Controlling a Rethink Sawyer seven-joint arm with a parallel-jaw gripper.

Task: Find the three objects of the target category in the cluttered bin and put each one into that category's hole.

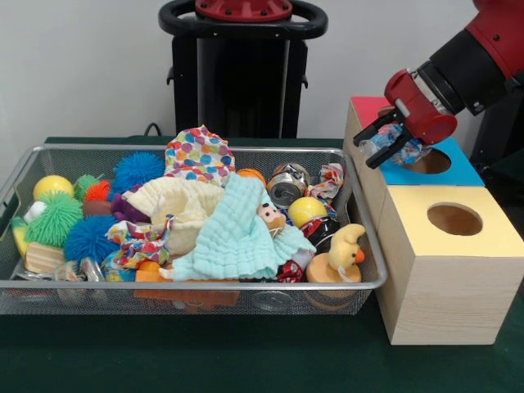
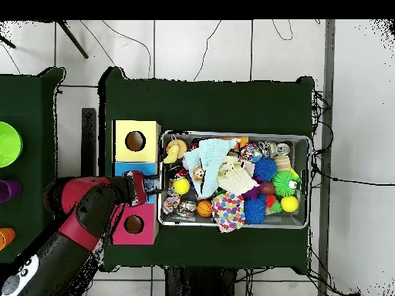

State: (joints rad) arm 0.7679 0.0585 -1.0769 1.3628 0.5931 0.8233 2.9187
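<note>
Claw (image 1: 391,141) gripping a plastic piece (image 1: 391,144), hovering at the blue box's hole (image 1: 429,161), nine o'clock edge. Next: centering over it, releasing.

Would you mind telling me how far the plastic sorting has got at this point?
Done: nothing can be confirmed, since the box insides are hidden. In hand: the gripper is shut on a wrinkly plastic piece, held at the blue-topped box beside its hole, not yet dropped. Left: releasing it, then searching the bin; another such piece shows beside a crushed can, and any others may be buried.
</note>
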